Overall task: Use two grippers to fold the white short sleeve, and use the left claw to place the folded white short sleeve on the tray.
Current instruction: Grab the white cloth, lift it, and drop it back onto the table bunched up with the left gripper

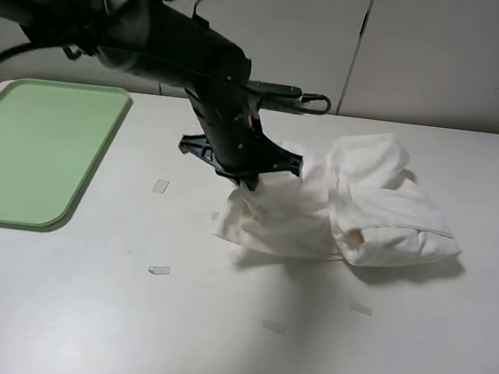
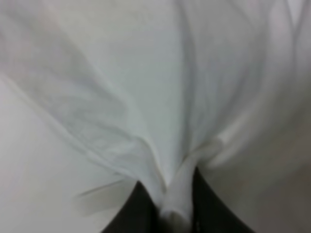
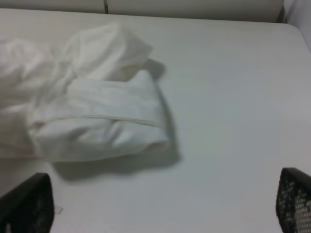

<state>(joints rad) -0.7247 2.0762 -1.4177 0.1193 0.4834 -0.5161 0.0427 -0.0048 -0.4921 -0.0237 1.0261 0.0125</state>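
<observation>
**Q:** Where is the white short sleeve (image 1: 354, 211)?

**A:** It lies in a crumpled heap on the white table (image 1: 215, 344), toward 3 o'clock from the middle in the high view. It is well apart from the light green tray (image 1: 34, 151), which sits at the 9 o'clock edge with nothing on it.

**Q:** What is the left gripper (image 1: 248, 180) doing?

**A:** It reaches in at the heap's 9 o'clock side. Its wrist camera shows the left gripper (image 2: 175, 194) with black jaws pressed together on a bunched fold of the white short sleeve (image 2: 160, 97), and the cloth fans out from the pinch.

**Q:** And the right gripper (image 3: 160, 208)?

**A:** Its jaws are spread wide with only bare table between them. The white short sleeve (image 3: 97, 116) lies ahead of them, not touching.

**Q:** Is anything else on the table?

**A:** A few small pale scraps (image 1: 159, 270) lie scattered at 6 to 9 o'clock of the heap.
</observation>
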